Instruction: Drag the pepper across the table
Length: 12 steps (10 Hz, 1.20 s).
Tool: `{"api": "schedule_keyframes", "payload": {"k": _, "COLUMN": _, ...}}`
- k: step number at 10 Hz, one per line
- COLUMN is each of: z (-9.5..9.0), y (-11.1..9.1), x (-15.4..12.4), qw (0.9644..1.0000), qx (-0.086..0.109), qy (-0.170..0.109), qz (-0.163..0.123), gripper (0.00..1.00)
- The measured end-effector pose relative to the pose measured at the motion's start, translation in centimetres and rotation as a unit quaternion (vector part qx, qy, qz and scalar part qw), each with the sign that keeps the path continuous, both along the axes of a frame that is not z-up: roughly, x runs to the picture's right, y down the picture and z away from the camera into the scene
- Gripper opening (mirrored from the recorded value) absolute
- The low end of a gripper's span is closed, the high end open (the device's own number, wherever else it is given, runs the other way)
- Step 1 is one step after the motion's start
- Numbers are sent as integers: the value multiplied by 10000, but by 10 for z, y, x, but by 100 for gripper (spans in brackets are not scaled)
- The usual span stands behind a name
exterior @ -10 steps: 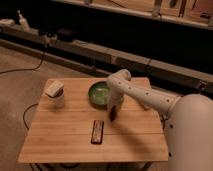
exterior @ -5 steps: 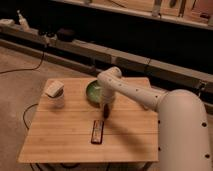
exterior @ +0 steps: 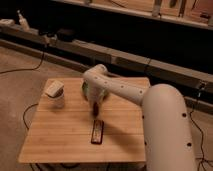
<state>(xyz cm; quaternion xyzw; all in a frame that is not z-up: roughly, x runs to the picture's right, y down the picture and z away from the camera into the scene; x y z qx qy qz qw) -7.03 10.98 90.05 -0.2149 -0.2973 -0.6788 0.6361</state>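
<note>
Gripper (exterior: 96,107) hangs low over the middle of the table (exterior: 60,137), at the end of a fat white arm (exterior: 125,92) that reaches in from the right. It points down, with its tip right at the wood. A small dark red-brown thing sits at that tip, and this looks like the pepper (exterior: 95,111). The gripper covers most of the pepper and holds it between its fingers.

Just in front of the pepper lies a flat dark block (exterior: 97,132), long and thin, near the pepper but not touching it. Behind the arm, close to the far edge of the table, sits a green bowl (exterior: 86,89), and the arm hides most of it. A white cup with a lid (exterior: 55,93) stands near the far left corner, well apart from the pepper.

Left of the pepper there is a wide bare stretch of wood, running out to the left edge. The near left part of the table is bare too, down to the front edge. On the right, the big white arm leans over the right edge.
</note>
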Motion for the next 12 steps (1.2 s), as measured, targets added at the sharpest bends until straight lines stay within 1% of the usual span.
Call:
{"api": "schedule_keyframes", "payload": {"k": 2, "z": -1, "y": 3, "x": -28, "qw": 9995, "qx": 21, "qy": -217, "qz": -224, "gripper": 27}}
{"api": "schedule_keyframes", "payload": {"k": 4, "z": -6, "y": 4, "x": -54, "qw": 9981, "qx": 72, "qy": -441, "qz": -435, "gripper": 27}}
{"api": "schedule_keyframes", "payload": {"k": 6, "z": -13, "y": 7, "x": -81, "qw": 9953, "qx": 152, "qy": -683, "qz": -673, "gripper": 27}}
{"api": "schedule_keyframes", "payload": {"k": 8, "z": -20, "y": 17, "x": -102, "qw": 9920, "qx": 156, "qy": -896, "qz": -875, "gripper": 27}}
{"api": "schedule_keyframes", "payload": {"k": 10, "z": -30, "y": 40, "x": -128, "qw": 9853, "qx": 92, "qy": -1261, "qz": -1151, "gripper": 27}}
{"api": "schedule_keyframes", "payload": {"k": 11, "z": -34, "y": 46, "x": -137, "qw": 9825, "qx": 95, "qy": -1397, "qz": -1228, "gripper": 27}}
{"api": "schedule_keyframes", "payload": {"k": 12, "z": -42, "y": 51, "x": -149, "qw": 9777, "qx": 139, "qy": -1604, "qz": -1348, "gripper": 27}}
